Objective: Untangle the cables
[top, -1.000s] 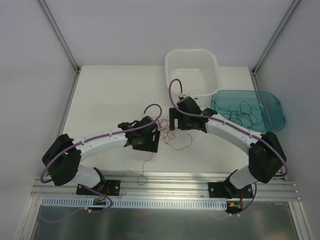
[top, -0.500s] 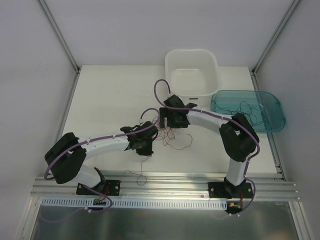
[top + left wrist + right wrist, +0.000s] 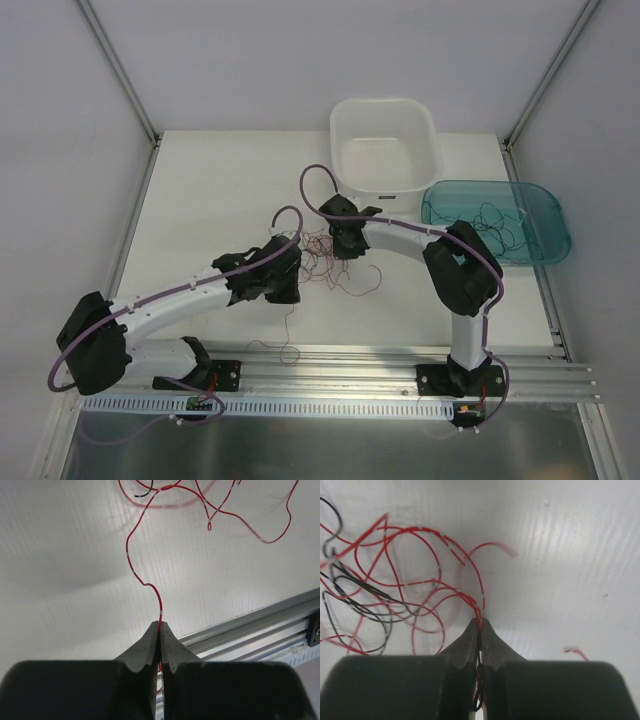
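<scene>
Nearest the arm bases, the left tool [image 3: 160, 626] is clenched on a single thin red strand [image 3: 134, 565], which runs from its tips across the white bench [image 3: 60, 580] toward the knot. Just beyond it, the loose tangle of hair-thin red and black cables [image 3: 322, 252] lies on the bench between the two arms. On its far side the right tool [image 3: 480, 624] is pinched shut on red and black wires at the edge of the loops. This looks like the two-sided grasp before a pull. The next move calls for drawing the tools apart slowly, so the loops slip free rather than cinch. Farther back stand a white plastic tub [image 3: 385, 102] and a teal translucent tray [image 3: 500, 184] holding dark loops.
</scene>
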